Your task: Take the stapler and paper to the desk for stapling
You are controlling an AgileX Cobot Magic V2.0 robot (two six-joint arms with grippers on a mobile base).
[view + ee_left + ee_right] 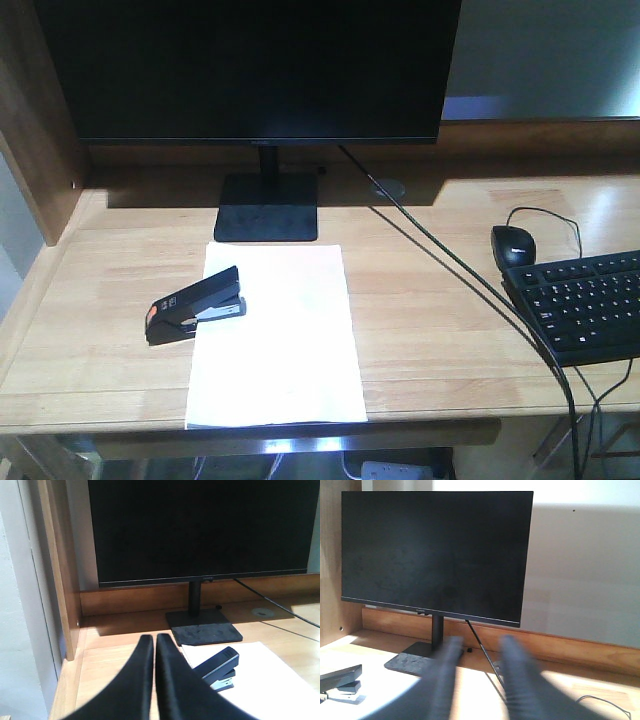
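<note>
Stapler lies on the bench with its metal nose on the left edge of the paper and its orange rear hanging off over bare wood, angled toward the left edge; the paper lies lengthwise from the monitor base to the front edge, left of centre.

Only the front view takes in the whole bench: the mouse and keyboard near the right edge, the cables running from under the monitor toward the front right corner; it shows neither arm. The left wrist view shows the stapler head-on, on the paper's left edge, with the back left corner and the wooden side panel behind; the left fingers are pressed together, only a thin seam between them, empty, and the stapler lies just to their right and a little beyond, not touching. The right wrist view catches the stapler only at its lower left border, partly cut off; the right fingers are blurred but plainly apart with nothing between them, and the stapler sits well to their left; the monitor and its base stand beyond.
</note>
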